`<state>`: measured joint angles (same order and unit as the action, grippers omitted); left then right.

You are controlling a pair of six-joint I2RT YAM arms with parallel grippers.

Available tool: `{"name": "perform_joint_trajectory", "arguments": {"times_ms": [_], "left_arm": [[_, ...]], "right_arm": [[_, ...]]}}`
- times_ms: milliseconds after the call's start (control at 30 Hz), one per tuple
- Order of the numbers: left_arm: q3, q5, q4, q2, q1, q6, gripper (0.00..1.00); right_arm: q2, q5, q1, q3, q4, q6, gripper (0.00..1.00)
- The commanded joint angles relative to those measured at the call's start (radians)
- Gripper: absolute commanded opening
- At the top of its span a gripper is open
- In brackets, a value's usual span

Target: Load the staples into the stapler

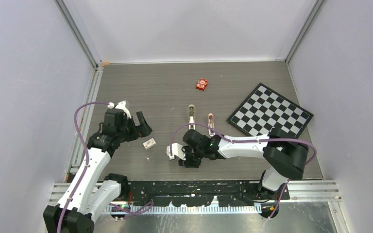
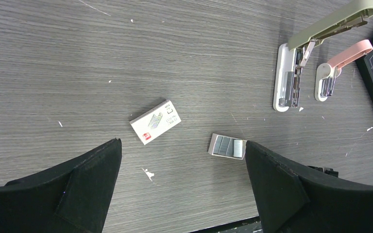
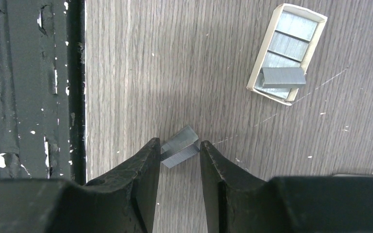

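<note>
The right gripper (image 3: 179, 151) was clenched on a small block of staples (image 3: 179, 141), near the table's (image 2: 77, 58) front edge and beside an open card tray (image 3: 286, 53) of further strips. The left gripper (image 2: 182, 145) was spread wide and empty above a white-and-red box (image 2: 155, 121). The stapler (image 2: 291, 73) lay opened on the table, well apart from the block.

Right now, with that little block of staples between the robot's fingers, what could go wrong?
1. The staple strip sits skewed between the right jaws, caught only near their tips, so it could twist out or break apart when lifted.
2. The stapler lies open, but its metal channel looks narrow, so a crooked strip may jam or miss it.
</note>
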<state>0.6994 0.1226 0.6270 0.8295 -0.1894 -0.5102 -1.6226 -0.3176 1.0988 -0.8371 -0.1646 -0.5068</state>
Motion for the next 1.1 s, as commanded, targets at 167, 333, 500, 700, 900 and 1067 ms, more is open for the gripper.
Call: {"name": "perform_joint_trajectory", "arguments": {"times_ms": [167, 333, 500, 700, 900, 1067], "left_arm": [[0.014, -0.013, -0.013, -0.011, 0.004, 0.018, 1.00], [0.014, -0.015, -0.012, -0.013, 0.003, 0.018, 1.00], [0.014, -0.015, -0.012, -0.018, 0.004, 0.018, 1.00], [0.014, -0.017, -0.011, -0.020, 0.004, 0.018, 1.00], [0.013, -0.022, -0.012, -0.023, 0.003, 0.018, 1.00], [0.012, -0.024, -0.011, -0.024, 0.003, 0.016, 1.00]], "right_arm": [[0.128, 0.045, 0.005, 0.043, 0.043, 0.039, 0.40], [0.170, 0.092, -0.009, 0.077, 0.040, 0.058, 0.40], [0.197, 0.167, -0.029, 0.109, -0.006, 0.046, 0.40], [0.207, 0.220, -0.060, 0.111, -0.081, 0.038, 0.40], [0.171, 0.255, -0.065, 0.080, -0.098, 0.097, 0.43], [0.150, 0.281, -0.064, 0.065, -0.127, 0.126, 0.46]]}}
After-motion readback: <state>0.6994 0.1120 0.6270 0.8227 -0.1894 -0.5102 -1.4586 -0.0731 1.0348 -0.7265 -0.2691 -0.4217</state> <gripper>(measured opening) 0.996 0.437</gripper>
